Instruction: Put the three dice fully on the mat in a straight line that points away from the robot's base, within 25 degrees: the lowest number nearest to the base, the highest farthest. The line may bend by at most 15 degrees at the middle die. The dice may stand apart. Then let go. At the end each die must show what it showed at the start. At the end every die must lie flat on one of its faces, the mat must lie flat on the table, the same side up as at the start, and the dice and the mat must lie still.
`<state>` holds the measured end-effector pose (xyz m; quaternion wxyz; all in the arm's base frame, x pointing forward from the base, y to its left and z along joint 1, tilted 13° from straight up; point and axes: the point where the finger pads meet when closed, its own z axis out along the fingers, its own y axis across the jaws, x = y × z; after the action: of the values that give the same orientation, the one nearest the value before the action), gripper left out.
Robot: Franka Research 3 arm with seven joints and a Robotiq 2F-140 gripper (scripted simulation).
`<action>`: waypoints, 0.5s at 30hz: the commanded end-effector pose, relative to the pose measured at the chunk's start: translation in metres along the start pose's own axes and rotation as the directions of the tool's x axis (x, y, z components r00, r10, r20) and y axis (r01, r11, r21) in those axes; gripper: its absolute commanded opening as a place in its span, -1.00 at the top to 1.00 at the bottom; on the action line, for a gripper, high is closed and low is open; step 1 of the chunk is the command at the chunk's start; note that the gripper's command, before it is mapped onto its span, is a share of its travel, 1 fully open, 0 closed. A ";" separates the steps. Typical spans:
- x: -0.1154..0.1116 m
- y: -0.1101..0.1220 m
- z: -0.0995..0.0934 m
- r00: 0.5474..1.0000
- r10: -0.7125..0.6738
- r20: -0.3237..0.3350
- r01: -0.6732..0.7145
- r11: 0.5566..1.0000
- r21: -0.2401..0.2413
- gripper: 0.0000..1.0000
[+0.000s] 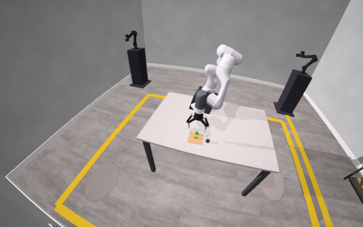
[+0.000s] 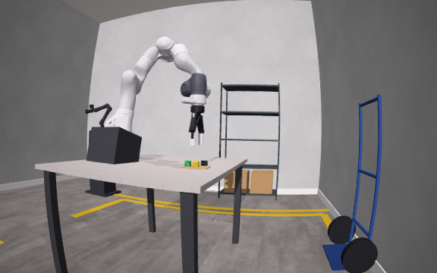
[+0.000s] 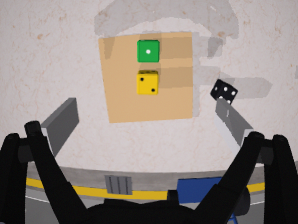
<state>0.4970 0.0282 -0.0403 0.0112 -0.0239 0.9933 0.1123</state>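
1. The hand (image 3: 149,139) hangs above the bench (image 1: 241,148), fingers spread wide and holding nothing. The green die (image 3: 148,51) and the yellow die (image 3: 148,83) sit on the mat (image 3: 120,99); the black die (image 3: 225,91) lies off it on the bare bench, just beside the mat's edge.
2. The step in hand looks like fetching the black die. It lies turned askew to the fingers, so I would first twist the wrist to square the pads with two opposite faces.
3. Lift it without tipping, so the same face stays up, and set it flat on the mat beyond the yellow die, towards the bench edge far from the arm's base, in line with the other two. Little mat seems left there, so place it with care.
4. The wrist view shows the pips: green one, yellow two, black apparently four. The other views are too small for that.
5. The exterior view alone shows how high the hand (image 2: 196,141) stands over the dice; the top view shows the mat (image 1: 191,140) near the bench's front edge.
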 end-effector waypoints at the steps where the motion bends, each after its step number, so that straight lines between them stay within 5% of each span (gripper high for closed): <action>1: -0.003 0.015 0.001 0.990 -0.144 -0.002 0.144 0.990 0.000 -1.00; 15: -0.007 0.049 0.003 0.888 -0.460 -0.005 0.460 0.888 -0.002 -1.00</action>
<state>0.4984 0.0736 -0.0351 0.0200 -0.1891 0.9759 0.1075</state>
